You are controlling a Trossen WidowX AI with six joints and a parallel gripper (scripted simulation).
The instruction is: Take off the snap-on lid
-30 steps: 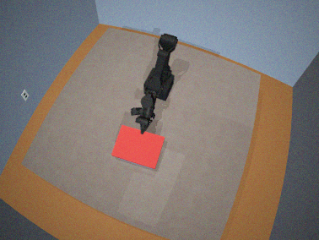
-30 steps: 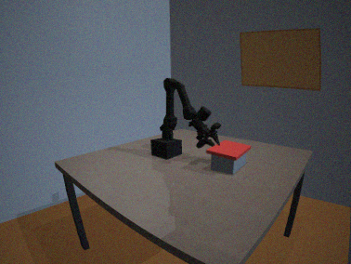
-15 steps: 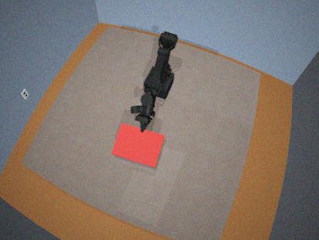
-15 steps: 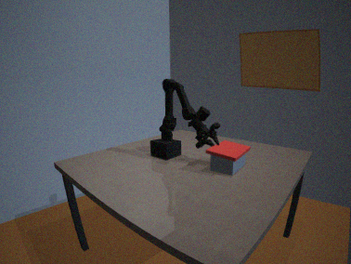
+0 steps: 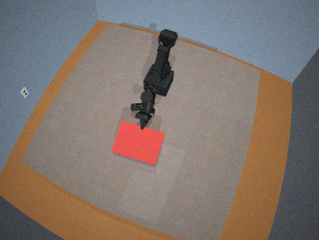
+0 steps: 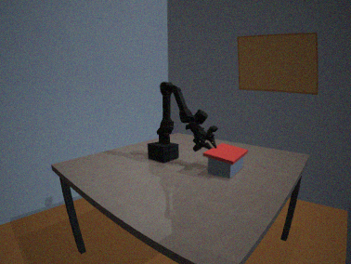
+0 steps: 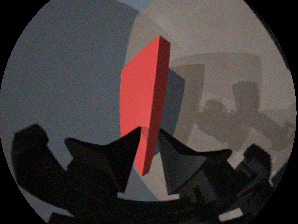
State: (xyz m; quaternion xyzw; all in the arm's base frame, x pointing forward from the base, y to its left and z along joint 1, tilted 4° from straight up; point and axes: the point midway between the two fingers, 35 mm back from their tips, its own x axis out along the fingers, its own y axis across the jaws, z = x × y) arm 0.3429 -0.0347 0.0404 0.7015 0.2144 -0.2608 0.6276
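Red against the greyish desk (image 5: 211,110) (image 6: 139,191) (image 7: 220,30), the lid (image 5: 138,144) (image 6: 226,152) (image 7: 136,95) shows in the top view as a slanted rectangle. The pincer (image 5: 143,128) (image 6: 215,147) (image 7: 149,129) meets it at the edge facing the arm, with most of the lid reaching out beyond the fingertips. This view hides the storage box.

From the exterior, the lid is over the blue-grey storage box (image 6: 220,167) (image 7: 176,91), its rim overhanging the walls. The pincer comes down at a slant to the near-arm edge. Whether the snap has let go along that side, I cannot tell.

At the wrist, the two fingers stand a little apart, closed on the lid's edge, one on its broad red face and the other on its underside, beside the box. So the grip looks made; I judge that freeing the lid, carrying it clear and laying it flat, right side up, are all left to do.
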